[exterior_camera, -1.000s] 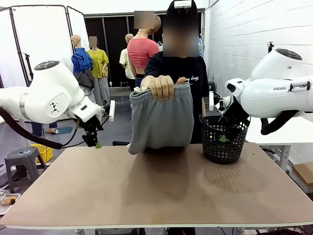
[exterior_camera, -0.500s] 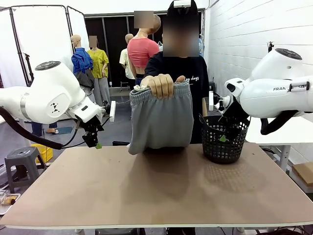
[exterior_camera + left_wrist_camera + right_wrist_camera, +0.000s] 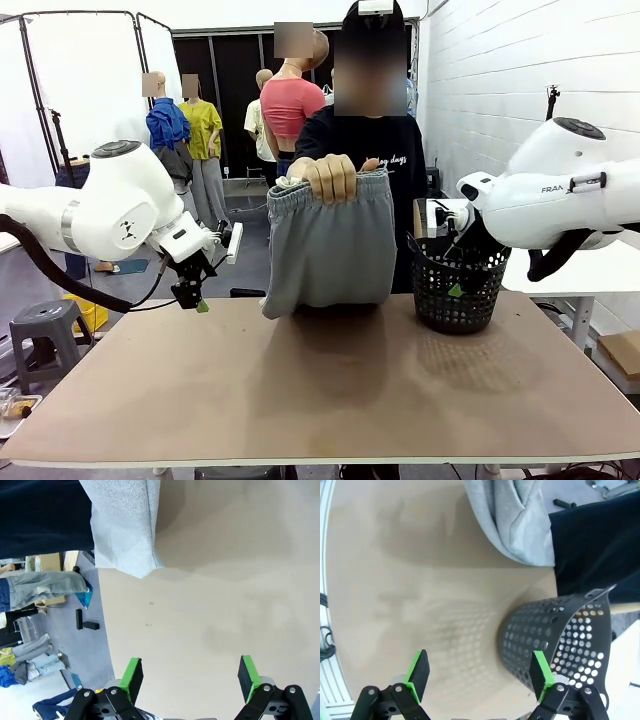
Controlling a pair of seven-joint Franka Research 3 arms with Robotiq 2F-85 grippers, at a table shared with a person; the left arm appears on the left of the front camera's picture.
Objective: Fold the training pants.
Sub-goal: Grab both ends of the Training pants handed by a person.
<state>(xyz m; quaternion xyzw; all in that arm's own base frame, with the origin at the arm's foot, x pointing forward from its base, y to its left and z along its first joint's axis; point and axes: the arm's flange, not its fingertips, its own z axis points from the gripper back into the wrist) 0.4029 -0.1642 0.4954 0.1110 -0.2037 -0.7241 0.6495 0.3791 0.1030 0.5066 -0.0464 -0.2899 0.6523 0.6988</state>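
Above the far edge of the brown table (image 3: 300,400), a person's hand (image 3: 330,178) holds the plain light grey jersey training pants (image 3: 330,245) up by the waistband, beside a black perforated basket (image 3: 455,300). Left gripper (image 3: 190,667) hovers spread wide, empty; right gripper (image 3: 480,660) likewise gapes empty near the basket.

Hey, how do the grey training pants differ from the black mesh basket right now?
The training pants are light grey soft cloth; the basket is black and full of holes. The pants hang from the person's hand, gripped at the top edge; the basket stands unheld on the table. The pants look wider than the basket. Both are at the table's far side.
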